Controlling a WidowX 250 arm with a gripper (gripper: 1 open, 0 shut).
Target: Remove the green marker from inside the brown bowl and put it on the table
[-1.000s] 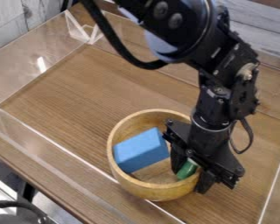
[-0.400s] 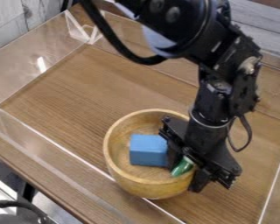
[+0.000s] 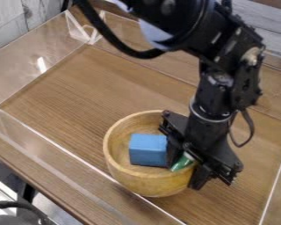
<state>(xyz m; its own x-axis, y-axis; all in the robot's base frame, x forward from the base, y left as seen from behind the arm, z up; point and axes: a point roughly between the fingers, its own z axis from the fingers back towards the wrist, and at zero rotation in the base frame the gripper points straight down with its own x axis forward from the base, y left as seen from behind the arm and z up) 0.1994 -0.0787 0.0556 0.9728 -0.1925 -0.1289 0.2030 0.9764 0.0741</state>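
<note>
Brown bowl holding a blue block, with the gripper clamped on the bowl's right wall along with the green marker.

The brown bowl (image 3: 140, 167) sits on the table (image 3: 96, 88) near the front edge, close to the clear acrylic wall (image 3: 20, 145). Inside the bowl, a blue block (image 3: 147, 148) rests left of centre on the bowl floor. Just right of the block, the black gripper (image 3: 190, 161) reaches down into the bowl, pointing downward, its jaws pinching the bowl's right wall along with the green marker (image 3: 183, 163), of which only a small green part shows between the block and the gripper body. The marker is within the bowl's rim, at its right inner side; whether it touches the bowl floor cannot be told.
</note>
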